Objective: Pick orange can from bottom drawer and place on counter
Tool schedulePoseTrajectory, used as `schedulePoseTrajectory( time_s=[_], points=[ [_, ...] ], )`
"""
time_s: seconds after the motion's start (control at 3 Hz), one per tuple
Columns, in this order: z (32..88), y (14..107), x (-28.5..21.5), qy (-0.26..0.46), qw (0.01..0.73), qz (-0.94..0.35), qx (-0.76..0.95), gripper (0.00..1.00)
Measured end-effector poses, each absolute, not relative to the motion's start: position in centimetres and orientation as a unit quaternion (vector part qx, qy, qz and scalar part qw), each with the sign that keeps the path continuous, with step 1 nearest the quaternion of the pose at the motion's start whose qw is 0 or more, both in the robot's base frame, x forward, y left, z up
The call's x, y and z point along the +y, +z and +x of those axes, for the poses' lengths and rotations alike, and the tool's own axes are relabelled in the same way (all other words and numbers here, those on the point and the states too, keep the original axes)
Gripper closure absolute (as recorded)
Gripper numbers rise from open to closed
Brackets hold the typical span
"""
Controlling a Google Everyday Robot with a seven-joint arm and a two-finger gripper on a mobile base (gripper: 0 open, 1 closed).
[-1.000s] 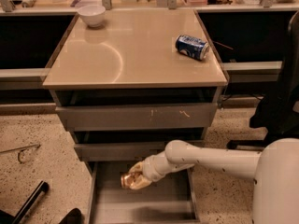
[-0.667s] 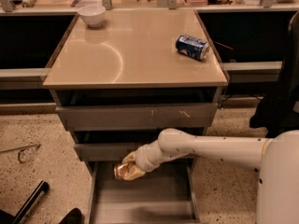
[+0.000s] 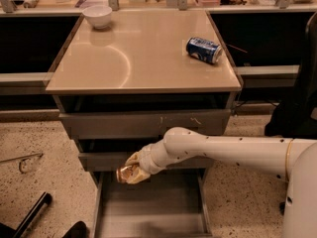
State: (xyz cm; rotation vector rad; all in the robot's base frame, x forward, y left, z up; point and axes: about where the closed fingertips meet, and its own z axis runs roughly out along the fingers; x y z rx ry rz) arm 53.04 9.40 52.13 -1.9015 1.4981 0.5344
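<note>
My gripper [image 3: 130, 172] is shut on the orange can [image 3: 126, 173], a small shiny golden can, and holds it above the left rear of the open bottom drawer [image 3: 148, 207], level with the middle drawer's front. The white arm reaches in from the right. The drawer's grey floor is bare. The beige counter [image 3: 143, 58] lies above, well over the can.
A blue can [image 3: 204, 50] lies on its side at the counter's right. A white bowl [image 3: 97, 16] stands at its back left. The top two drawers [image 3: 143, 123] stick out slightly. A black object [image 3: 29, 214] lies on the speckled floor at left.
The gripper with the orange can has risen out of the bottom drawer and moved left, from over the drawer's middle to its left side near the middle drawer's front.
</note>
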Motion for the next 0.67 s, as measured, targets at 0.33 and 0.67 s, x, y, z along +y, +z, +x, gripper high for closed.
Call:
schedulePoseTrajectory(
  time_s=[0.33,0.67],
  points=[
    [52.5,56.4,9.8,0.181,0.341,-0.734,0.558,1.0],
    [50.9,63.9,11.7,0.142,0.354,-0.75,0.541,1.0]
  ],
)
